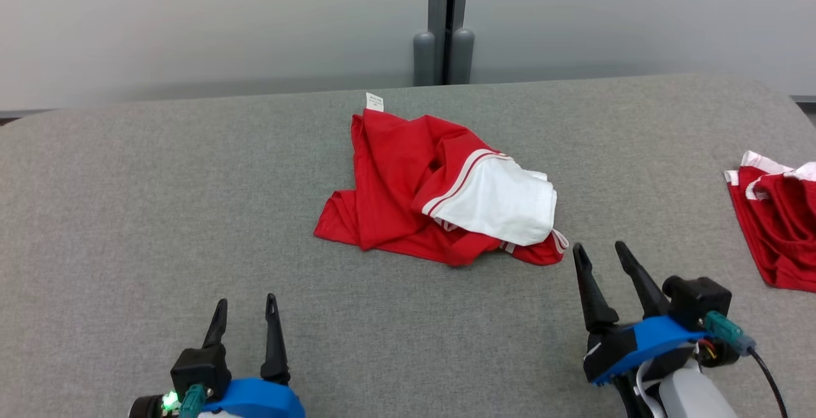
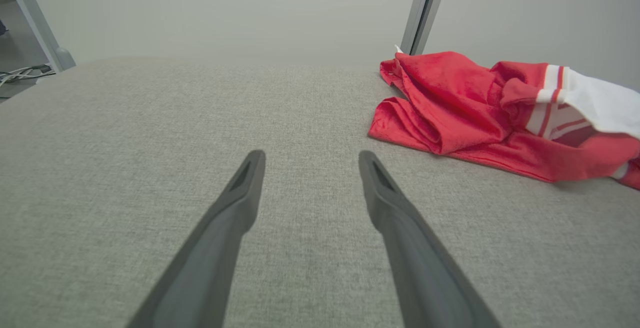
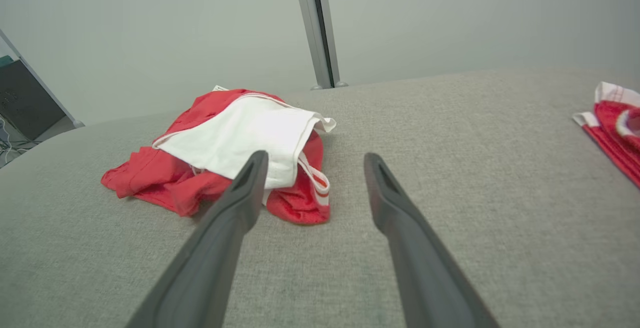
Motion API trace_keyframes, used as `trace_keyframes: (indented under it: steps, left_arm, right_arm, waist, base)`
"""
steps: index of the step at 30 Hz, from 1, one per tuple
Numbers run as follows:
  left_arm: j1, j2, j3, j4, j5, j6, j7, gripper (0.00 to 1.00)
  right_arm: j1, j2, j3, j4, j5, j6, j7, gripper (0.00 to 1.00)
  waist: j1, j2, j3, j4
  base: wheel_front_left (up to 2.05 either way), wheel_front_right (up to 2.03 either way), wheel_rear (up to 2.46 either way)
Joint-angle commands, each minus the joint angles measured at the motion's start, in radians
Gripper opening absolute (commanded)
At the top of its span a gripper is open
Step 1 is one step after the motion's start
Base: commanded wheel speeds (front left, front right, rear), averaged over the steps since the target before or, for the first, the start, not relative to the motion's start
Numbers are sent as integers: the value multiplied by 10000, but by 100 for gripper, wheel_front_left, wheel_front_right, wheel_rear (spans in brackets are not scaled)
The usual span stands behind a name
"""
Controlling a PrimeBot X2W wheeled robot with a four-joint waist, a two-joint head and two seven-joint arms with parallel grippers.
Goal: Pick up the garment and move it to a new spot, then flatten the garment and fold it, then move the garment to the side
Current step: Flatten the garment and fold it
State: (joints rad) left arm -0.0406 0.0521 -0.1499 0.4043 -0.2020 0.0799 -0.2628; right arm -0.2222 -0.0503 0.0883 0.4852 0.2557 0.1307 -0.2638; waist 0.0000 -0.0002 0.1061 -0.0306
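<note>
In the head view, a grey woven surface (image 1: 159, 214) with rounded far corners takes up the lower part. Behind it stand pale grey wall panels (image 1: 191, 16) joined by a darker grey post (image 1: 444, 23). The red garment (image 1: 395, 182) lies crumpled near the middle of the surface. A white panel with red stripes is folded over its right side, and a small white label (image 1: 375, 101) sits at its far tip. A second red-and-white garment (image 1: 781, 227) lies at the right edge, well apart. The left gripper (image 1: 245, 300) is at the lower left, its 2 fingers spread and empty, apart from the garment. The right gripper (image 1: 597, 247) is at the lower right, also spread and empty, its tips just beside the garment's near right corner.

In the left wrist view, the 2 spread fingers hang over bare grey cloth, with the garment at the upper right and the post behind it. At the far left, a slanted grey frame leg (image 2: 35, 23) stands by loose cables (image 2: 25, 73) on the floor.

In the right wrist view, the spread fingers point past the garment, which lies ahead and to the left, white panel uppermost. The second garment is at the right edge.
</note>
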Motion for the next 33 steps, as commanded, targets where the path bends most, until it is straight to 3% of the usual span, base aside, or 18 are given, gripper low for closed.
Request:
trace_keyframes:
  steps: [1, 6, 11, 16, 17, 18, 19, 21, 22, 23, 33]
  left_arm:
    - [-230, -21, -133, -78, -84, 21, -27, 100]
    - [-556, -20, -508, -50, -235, 132, -27, 100]
    - [-753, -22, -815, -26, -255, 211, -27, 100]
    - [-823, -20, -1001, 76, -354, 252, -27, 100]
    - [-840, -22, -1012, 77, -374, 263, -27, 100]
    - [-859, -22, -1039, 70, -402, 287, -27, 100]
    - [-878, -23, -1065, 62, -425, 303, -27, 100]
    - [-917, -21, -1085, 56, -433, 296, -27, 100]
    - [-925, -18, -1092, 53, -434, 288, -27, 100]
    - [-918, -19, -1104, 47, -428, 294, -27, 100]
    - [-654, -21, -1265, 241, -557, 207, -27, 100]
  right_arm:
    - [-346, -40, -63, 114, -85, 1, -8, 100]
    - [-1251, -273, -151, 814, -12, 1, -8, 100]
    - [-2053, -348, -320, 1907, 829, 1, -8, 100]
    - [-2331, -371, -42, 2171, 1259, 1, -8, 100]
    - [-2341, -365, -12, 2167, 1351, 1, -8, 95]
    - [-2364, -389, 43, 2192, 1378, 1, -8, 73]
    - [-2403, -426, 108, 2199, 1424, 1, -8, 63]
    - [-2474, -483, 192, 2074, 1487, 1, -8, 32]
    - [-2487, -490, 216, 1963, 1520, 3, -8, 8]
    - [-2481, -485, 236, 1830, 1532, 1, -8, 0]
    - [-2937, -734, -165, -446, 1995, 1, -20, 0]
  waist:
    - [0, 2, 269, 226]
    - [0, 2, 793, 674]
    - [0, 2, 1185, 1218]
    - [0, 2, 1283, 1374]
    - [0, 2, 1288, 1383]
    - [0, 2, 1291, 1387]
    - [0, 2, 1284, 1386]
    - [0, 2, 1266, 1375]
    - [0, 2, 1260, 1366]
    - [0, 2, 1240, 1348]
    - [0, 2, 719, 1076]
  base:
    - [0, 0, 0]
    - [0, 0, 0]
    - [0, 0, 0]
    - [0, 0, 0]
    - [0, 0, 0]
    - [0, 0, 0]
    - [0, 0, 0]
    - [0, 0, 0]
    - [0, 0, 0]
    - [0, 0, 0]
    - [0, 0, 0]
